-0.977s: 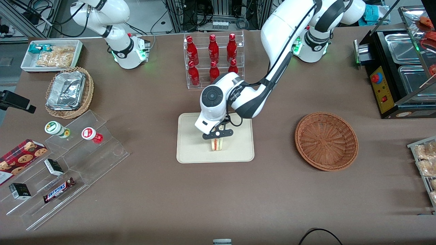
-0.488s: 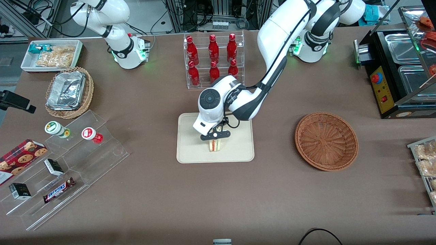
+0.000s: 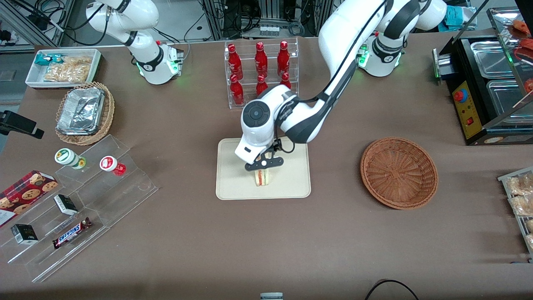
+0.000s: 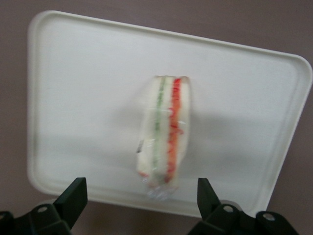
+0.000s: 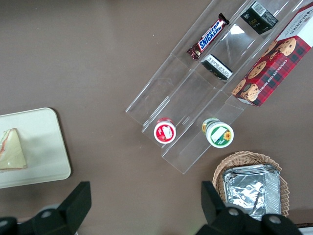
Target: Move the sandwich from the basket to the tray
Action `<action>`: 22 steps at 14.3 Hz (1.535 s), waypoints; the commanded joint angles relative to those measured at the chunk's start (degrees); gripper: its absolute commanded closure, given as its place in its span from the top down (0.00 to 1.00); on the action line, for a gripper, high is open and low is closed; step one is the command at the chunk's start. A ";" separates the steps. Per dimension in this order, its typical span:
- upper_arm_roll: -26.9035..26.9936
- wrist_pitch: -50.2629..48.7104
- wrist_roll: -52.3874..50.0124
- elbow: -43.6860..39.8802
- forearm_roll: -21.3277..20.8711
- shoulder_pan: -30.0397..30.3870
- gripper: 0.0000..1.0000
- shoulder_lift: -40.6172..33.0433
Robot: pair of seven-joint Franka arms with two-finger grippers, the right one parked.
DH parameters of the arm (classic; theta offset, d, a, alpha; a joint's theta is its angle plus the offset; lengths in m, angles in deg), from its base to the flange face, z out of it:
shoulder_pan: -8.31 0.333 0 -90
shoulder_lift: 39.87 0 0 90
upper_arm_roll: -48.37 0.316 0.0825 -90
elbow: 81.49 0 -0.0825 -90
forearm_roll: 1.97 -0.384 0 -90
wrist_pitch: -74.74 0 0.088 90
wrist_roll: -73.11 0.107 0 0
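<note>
Sandwich (image 4: 164, 134) stands on its edge on the tray (image 4: 73, 88), directly below the spread gripper (image 4: 139, 196), which I'd lift straight up, clear of the wrapper.

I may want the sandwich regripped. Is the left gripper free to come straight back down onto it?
Probably yes: the gripper hangs open directly above the sandwich, alone on the tray.
</note>
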 commanded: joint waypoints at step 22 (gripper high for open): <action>2.80 -24.26 49.90 26.17 0.04 35.68 1.00 -42.22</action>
